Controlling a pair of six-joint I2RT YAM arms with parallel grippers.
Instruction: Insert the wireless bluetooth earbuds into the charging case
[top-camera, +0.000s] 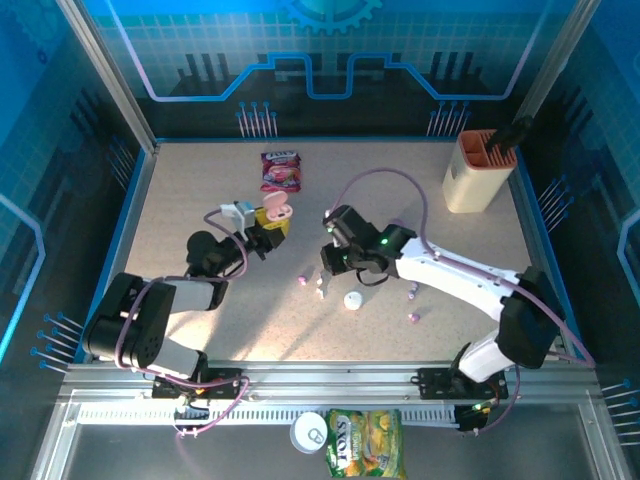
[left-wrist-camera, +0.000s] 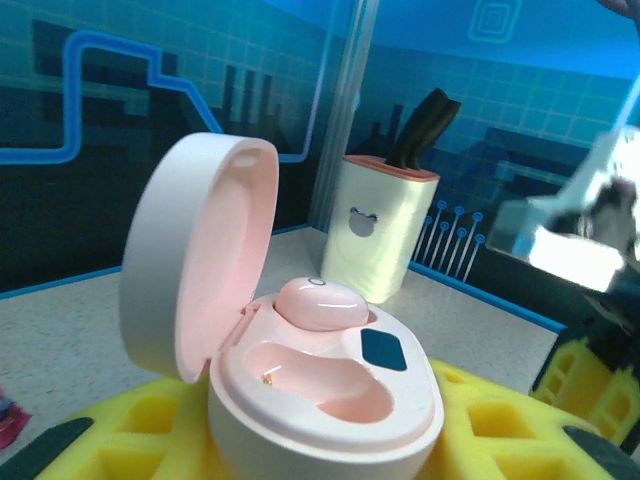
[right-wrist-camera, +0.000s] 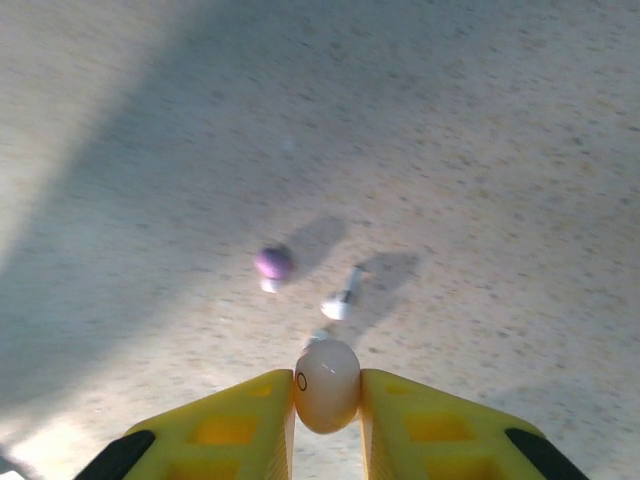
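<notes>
Speckled beige tabletop (top-camera: 200, 190) is spreading out under blue circuit-print walls. Over its middle a pale pink earbud (right-wrist-camera: 326, 380) is being pinched by the right gripper (right-wrist-camera: 327, 400), whose yellow fingers are pressing on its two sides. It is hanging above the surface with its long axis running along the fingers. In the wrist view its rounded end is pointing to 12 o'clock, and a small ring mark is showing on its 9 o'clock flank.

Just beyond it, two loose buds are lying on the table. A white earbud (right-wrist-camera: 341, 303) is aiming its stem toward 1 o'clock, and a purple earbud (right-wrist-camera: 273, 263) is sitting at its 10 o'clock, pale tip down at 6.

Over in the top view, at 10 o'clock from that gripper, the left gripper (top-camera: 272, 226) is clamping the base of the pink charging case (left-wrist-camera: 320, 400). The case is facing up, with its lid standing open on the 10 o'clock side. A seated earbud (left-wrist-camera: 322, 303) is filling the far socket, lying across from 9 to 3, while the near socket is gaping open.

Around them, a white pebble-shaped case (top-camera: 352, 299) is resting at 4 o'clock of the right fingers, near the loose buds. Two more purple buds (top-camera: 410, 293) are lying farther off at 3 o'clock. A pink snack packet (top-camera: 281, 170) is lying at 12 o'clock of the charging case, and a cream knife block (top-camera: 478, 170) is standing at the table's 2 o'clock corner.
</notes>
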